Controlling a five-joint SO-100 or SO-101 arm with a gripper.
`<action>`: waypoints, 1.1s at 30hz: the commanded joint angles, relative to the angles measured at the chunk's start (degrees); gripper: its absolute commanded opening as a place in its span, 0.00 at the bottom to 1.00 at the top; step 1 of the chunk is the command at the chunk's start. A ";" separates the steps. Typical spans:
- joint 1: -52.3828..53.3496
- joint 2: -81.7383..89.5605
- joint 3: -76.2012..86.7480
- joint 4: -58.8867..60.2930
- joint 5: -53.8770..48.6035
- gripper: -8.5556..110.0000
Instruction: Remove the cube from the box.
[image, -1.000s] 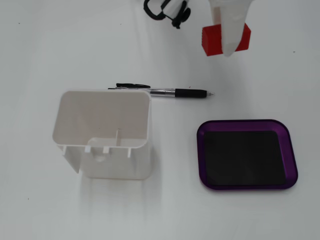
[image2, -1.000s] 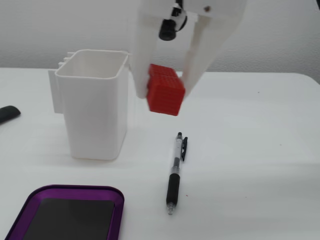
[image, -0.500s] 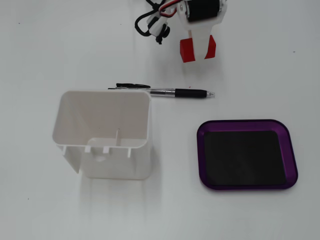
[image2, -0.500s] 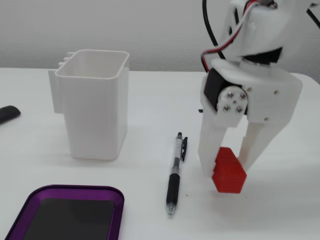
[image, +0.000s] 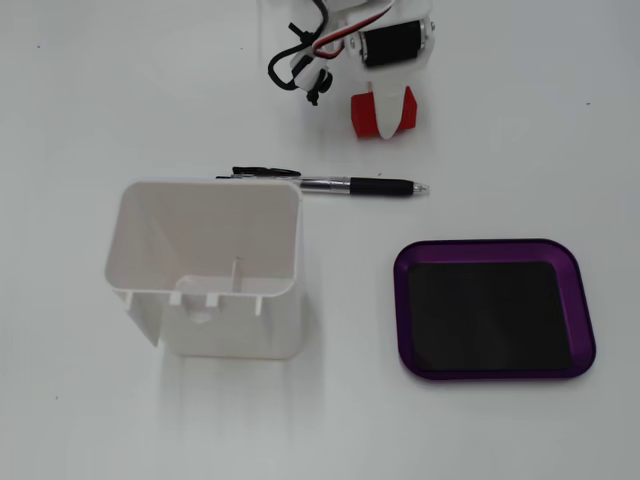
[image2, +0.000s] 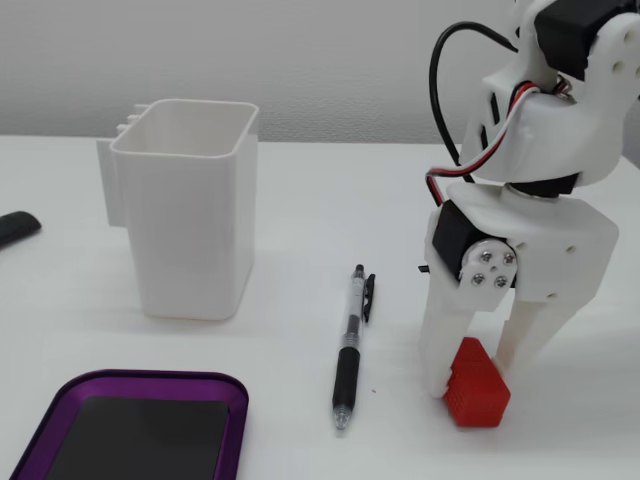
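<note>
Landmark for all positions: the ballpoint pen (image2: 349, 348), lying on the white table (image: 120, 90).

Cube (image2: 477, 384) — red, ribbed — sits between the white fingers of the gripper (image2: 478, 385), low at the table surface. In the side-on fixed view it is to the right of the pen, near it but not touching; in the top-down fixed view the cube (image: 381, 112) shows just above the pen (image: 350, 185), half hidden under the gripper (image: 383, 116). The jaws are pinching the cube from either side. Whether its underside already bears on the table cannot be told — it looks at or just off the surface.

Tray (image: 491, 309) — purple-rimmed, black floor — lies on the other side of the pen from the cube, well apart, and is empty. In the side-on view only part of the tray (image2: 135, 382) shows, left of the pen and nearer the camera. The white open-topped box (image: 208, 264) stands at the pen's clip end, also empty.

Judged step: the cube is out of the box; this is the set-down — end of the task. Next move calls for parting the jaws enough to free the cube, then lifting straight up so the fingers do not drag or tip it toward the pen.
</note>
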 joint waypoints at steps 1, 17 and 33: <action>0.26 2.90 0.18 -0.53 -0.09 0.17; 10.55 22.06 -26.37 25.31 -0.26 0.20; 18.28 67.85 20.04 24.35 -0.18 0.22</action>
